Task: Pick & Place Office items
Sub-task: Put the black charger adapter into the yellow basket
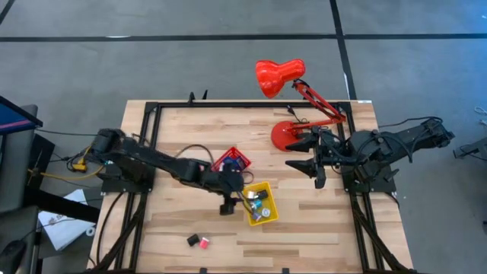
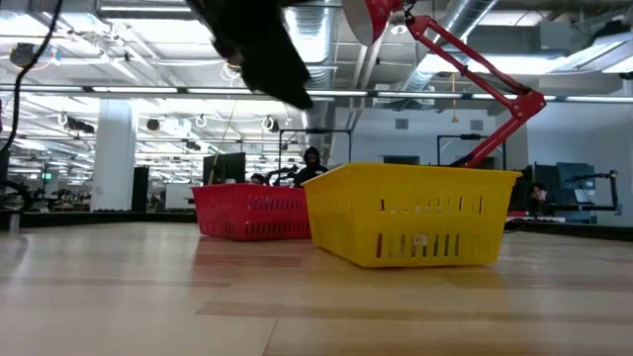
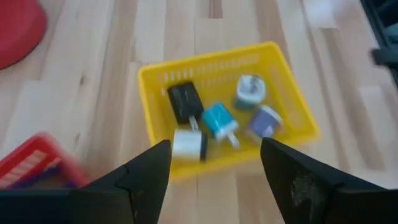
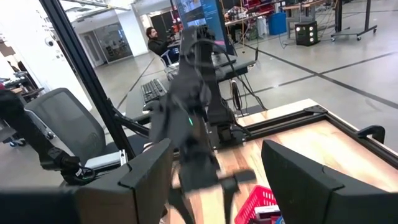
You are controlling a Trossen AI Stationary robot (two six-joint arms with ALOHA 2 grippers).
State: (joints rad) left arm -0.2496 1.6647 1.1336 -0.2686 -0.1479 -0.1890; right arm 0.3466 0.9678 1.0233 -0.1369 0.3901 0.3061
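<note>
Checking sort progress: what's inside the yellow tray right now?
The yellow tray holds a black piece, a teal piece, a white block, a grey-white piece and a lavender piece. Anything beneath them is hidden.

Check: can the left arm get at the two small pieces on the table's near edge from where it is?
Probably yes. The left gripper hangs open beside the yellow tray; bare wood separates it from the black and pink pieces.

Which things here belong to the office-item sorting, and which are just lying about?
Job:
- small items in the yellow tray: black, blue, white, grey, lilac
- black and pink pieces on the table
- red tray
- left gripper, open above the yellow tray

Lying about:
- red desk lamp
</note>
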